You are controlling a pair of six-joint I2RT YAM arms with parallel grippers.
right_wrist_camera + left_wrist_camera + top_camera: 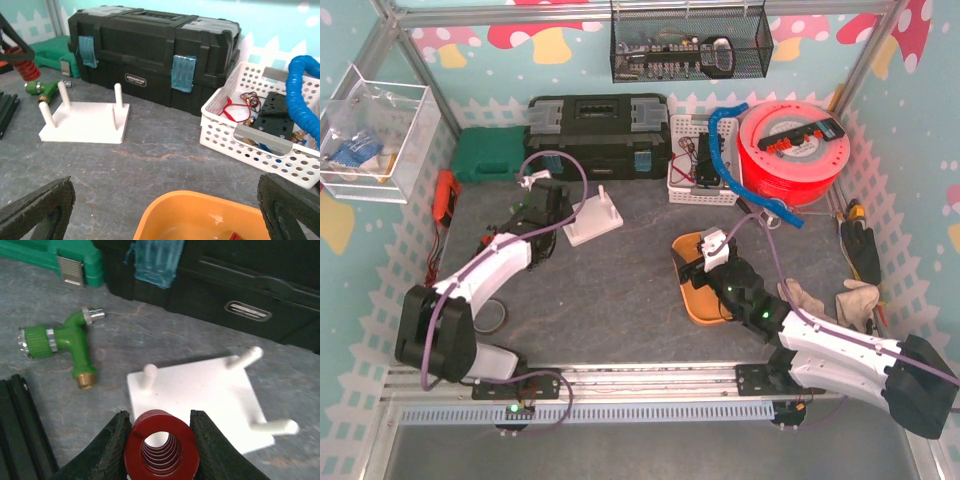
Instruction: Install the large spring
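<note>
Two claws hang well apart above the table. Left claw [162,437] is clamped on the red spring [161,452], which hangs in the air, clear of the table, by a corner of the white peg board [200,395]. Right claw [165,205] gapes wide, holding nothing, over an orange bowl [150,217]. A green fitting [70,342] lies beside the board, with a black toolbox [150,50] behind.

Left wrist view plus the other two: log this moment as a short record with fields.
left gripper: shut on red spring
red spring: held in the air, on no peg yet
peg board: white, lying flat, pegs bare
right gripper: open, empty, above orange tray
nearby: green fitting beside the peg board
</note>
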